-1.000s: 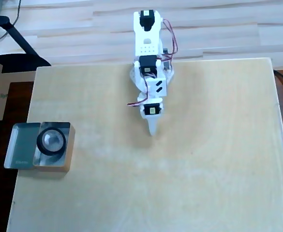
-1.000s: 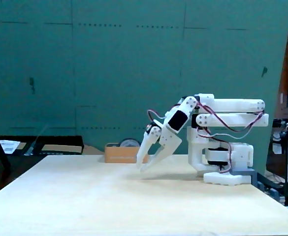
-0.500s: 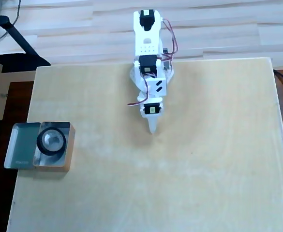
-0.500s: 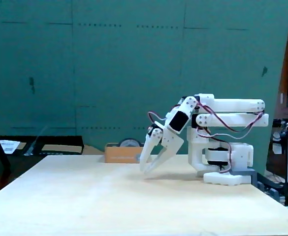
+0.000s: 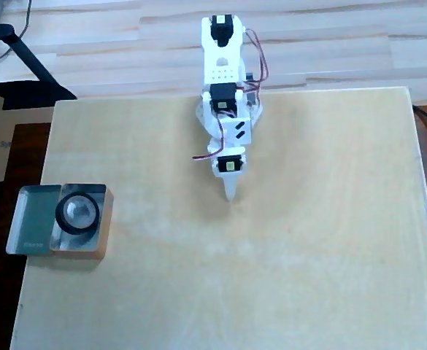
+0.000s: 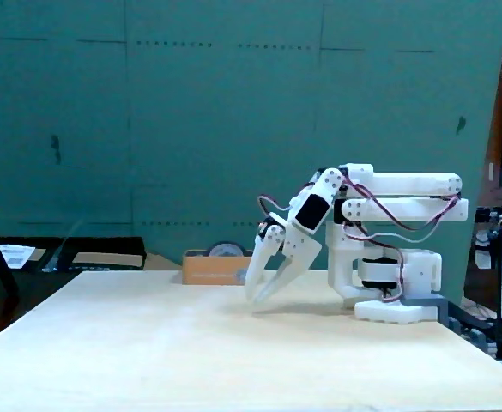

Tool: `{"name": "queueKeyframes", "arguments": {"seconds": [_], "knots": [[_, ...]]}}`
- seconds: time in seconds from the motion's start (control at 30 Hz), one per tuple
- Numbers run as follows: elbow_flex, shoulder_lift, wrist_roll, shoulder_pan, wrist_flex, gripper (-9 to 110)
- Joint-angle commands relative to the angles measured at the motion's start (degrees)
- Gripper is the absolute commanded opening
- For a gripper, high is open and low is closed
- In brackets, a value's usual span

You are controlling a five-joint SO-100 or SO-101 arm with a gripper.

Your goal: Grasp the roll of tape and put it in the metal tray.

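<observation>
Almost nothing moves between the earlier frames and now: in the fixed view the gripper [image 6: 256, 298] creeps slightly right and the jaws close from a clear gap to nearly meeting at the tips. Tape and tray do not shift at all.

The roll of tape [image 5: 77, 212] already sits in the metal tray [image 5: 32, 231], in the compartment that is the right one in the overhead view, lying flat with the shiny floor showing through its open centre. The left compartment is empty. The tray sits at the left edge of the wooden table [image 5: 271, 277], well apart from the arm.

We read the gripper as narrow and holding nothing, tips pointing down just above the table near the arm's base [image 6: 396, 296]. The arm is folded back on itself.

Our judgement: placement is done, and this is the arm settling into rest. Nothing left to grasp.
</observation>
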Motion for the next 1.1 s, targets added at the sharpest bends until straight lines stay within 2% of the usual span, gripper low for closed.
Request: {"name": "queueKeyframes", "arguments": {"seconds": [0.0,1.07], "knots": [[0.26,17.05,-0.44,0.0,-0.09,0],[0.26,17.05,-0.44,0.0,-0.18,0]]}}
